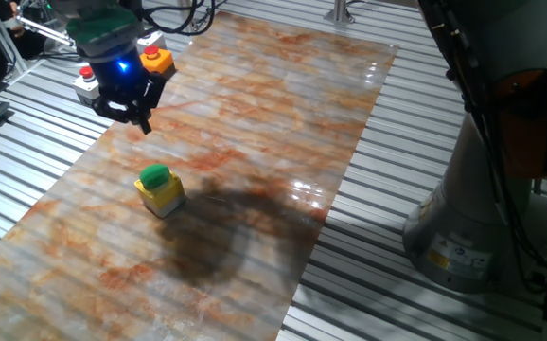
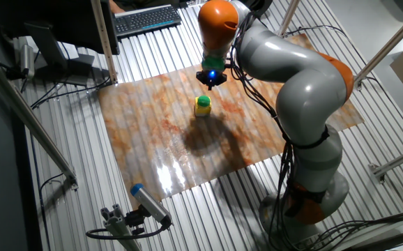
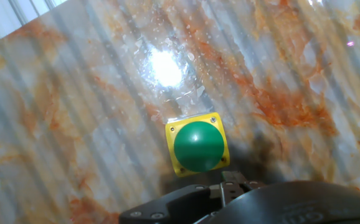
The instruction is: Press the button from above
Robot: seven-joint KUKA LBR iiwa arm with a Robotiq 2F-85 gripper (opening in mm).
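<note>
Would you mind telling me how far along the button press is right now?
Done: the gripper is up over the board, near the green button. In hand: lining up; the hand view shows the button just ahead of the fingers. Left: the descent and the press; a clear gap separates them.

Marbled orange-and-grey board [image 1: 255,114] over a slatted metal table [image 1: 387,170]. Yellow box with green button [image 1: 159,188] resting on the board, toward 8 o'clock of its middle in one fixed view. Other button boxes [image 1: 122,71] at 11 o'clock, by the far edge.
</note>
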